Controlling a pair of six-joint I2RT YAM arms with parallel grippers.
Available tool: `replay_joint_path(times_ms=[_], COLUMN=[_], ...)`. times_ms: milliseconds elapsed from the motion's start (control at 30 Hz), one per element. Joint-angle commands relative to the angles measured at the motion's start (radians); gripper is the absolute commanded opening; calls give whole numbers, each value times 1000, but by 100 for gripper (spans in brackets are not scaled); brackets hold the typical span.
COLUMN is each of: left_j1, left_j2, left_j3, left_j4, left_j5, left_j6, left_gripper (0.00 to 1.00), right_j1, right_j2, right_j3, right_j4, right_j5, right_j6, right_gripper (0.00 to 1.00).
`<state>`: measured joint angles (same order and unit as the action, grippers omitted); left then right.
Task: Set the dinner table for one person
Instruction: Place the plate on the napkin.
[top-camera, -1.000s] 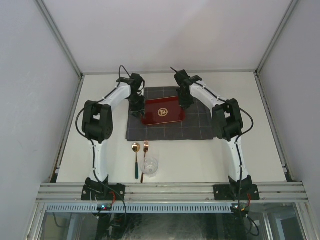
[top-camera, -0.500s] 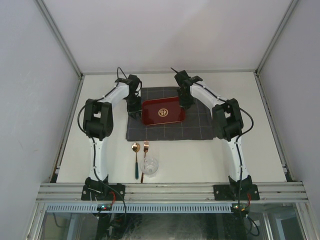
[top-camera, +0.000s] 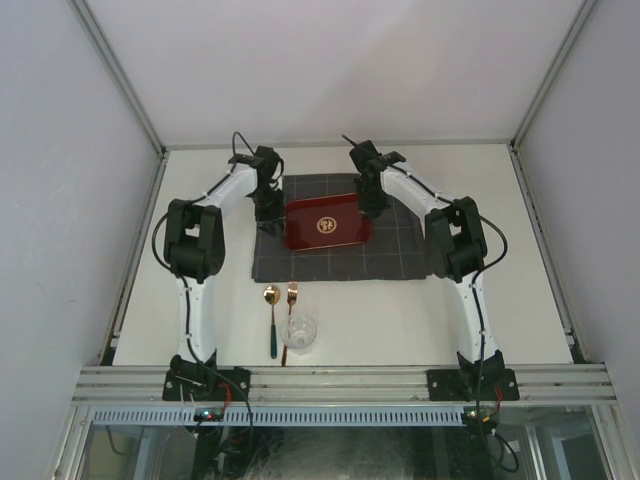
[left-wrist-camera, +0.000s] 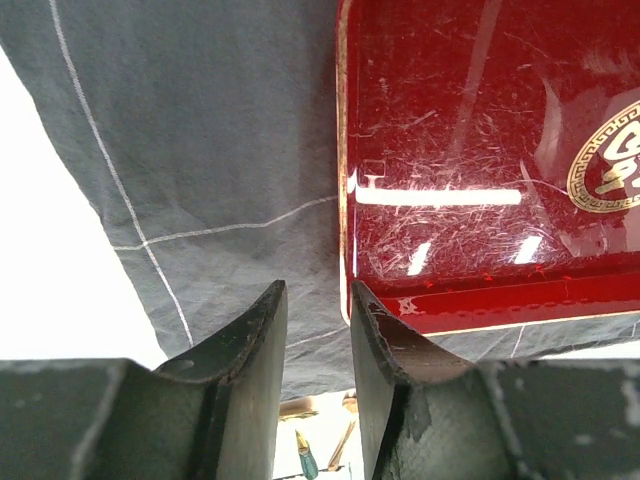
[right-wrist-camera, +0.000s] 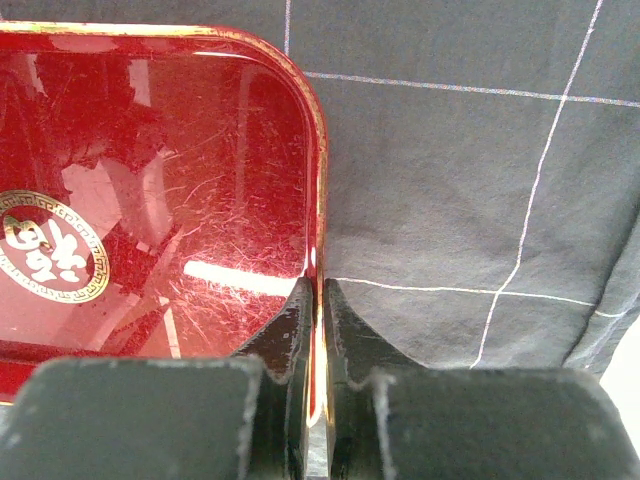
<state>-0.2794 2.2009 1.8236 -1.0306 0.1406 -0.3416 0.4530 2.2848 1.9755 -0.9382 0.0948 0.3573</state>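
One end of the red tray (top-camera: 325, 222) gripped, the other not.
The right gripper (right-wrist-camera: 318, 290) was pinched onto the tray's right rim. The left gripper (left-wrist-camera: 316, 295) had its jaws narrowly apart, holding nothing, over the checked cloth (left-wrist-camera: 200, 150), with the tray's left rim just off its inner finger. The tray's long axis ran arm to arm, on the cloth at the far middle of the dinner table (top-camera: 400, 310).

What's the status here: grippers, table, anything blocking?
Right gripper shut on red tray rim. Left gripper open at tray's opposite edge. Tray on grey cloth, dinner table. Spoon, fork, glass near front, clear.
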Motion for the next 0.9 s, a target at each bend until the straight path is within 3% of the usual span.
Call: replay_joint_path(times_ms=[0,367,633,867], left_j1=[-15,-25,-26,-33], left_j2=[-39,-87,-6,22], left_j3=[-1,-63,-4,-12], left_j4=[11,58,28,34], left_j5=[36,19,30,30], left_j6=[-7,-16,-15,-16], left_gripper=[35,36,34,12], right_j1=[-5,-8,-7,-11], right_j2=[-37,-22,-25,-32], right_j3=[23,52,48,48], right_j4=[8,-6,-13,-12], right_j5=[8,4,1,-3], right_j6=[-4,-8,-9,-14], right_gripper=[0,0,0,0])
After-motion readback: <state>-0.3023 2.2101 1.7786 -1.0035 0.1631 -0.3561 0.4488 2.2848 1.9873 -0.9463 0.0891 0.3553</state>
